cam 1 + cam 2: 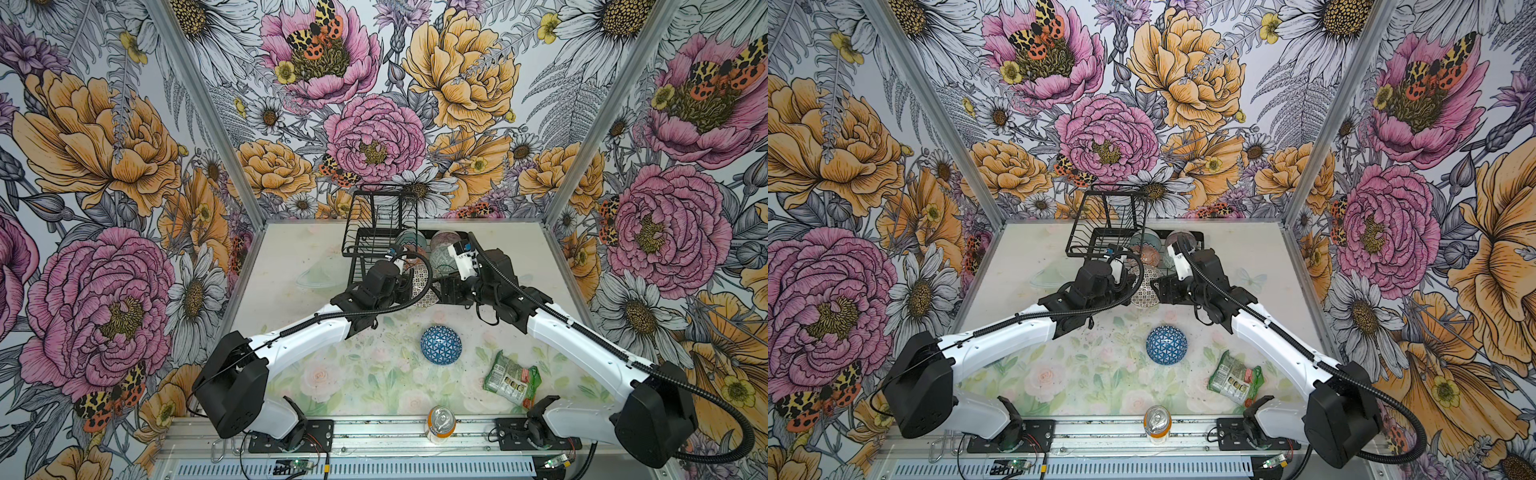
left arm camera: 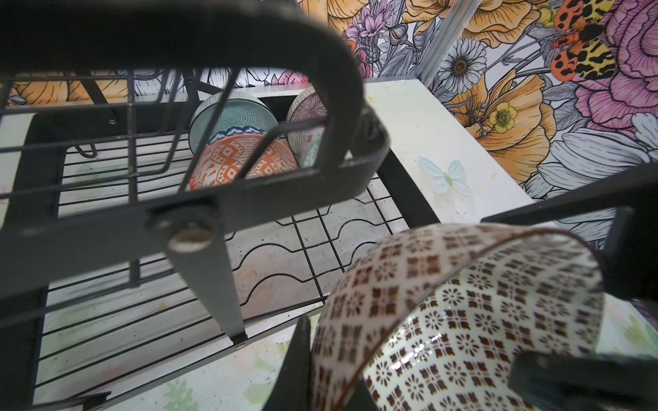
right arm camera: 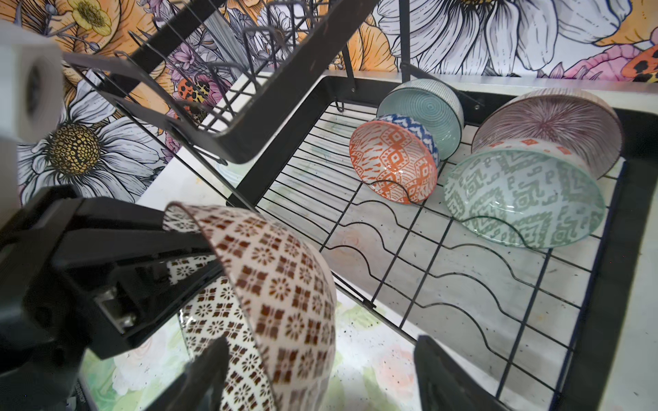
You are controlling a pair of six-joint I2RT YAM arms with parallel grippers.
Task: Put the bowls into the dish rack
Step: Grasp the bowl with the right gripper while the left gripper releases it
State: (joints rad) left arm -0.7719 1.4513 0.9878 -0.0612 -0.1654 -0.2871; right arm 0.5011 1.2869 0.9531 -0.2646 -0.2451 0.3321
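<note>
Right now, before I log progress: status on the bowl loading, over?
Left pincer shut on lattice bowl at dish rack's near edge. Right pincer open, straddling same bowl. Four bowls racked, blue bowl on table. Nothing blocking near slots.

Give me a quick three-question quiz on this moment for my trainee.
1. Fill in: the left gripper is shut on the rim of the ___ bowl.
2. Count: how many bowls sit in the rack?
3. True or false: the blue bowl lies mouth down on the table, outside the rack.

Key:
1. The lattice bowl.
2. Four.
3. False.
</note>
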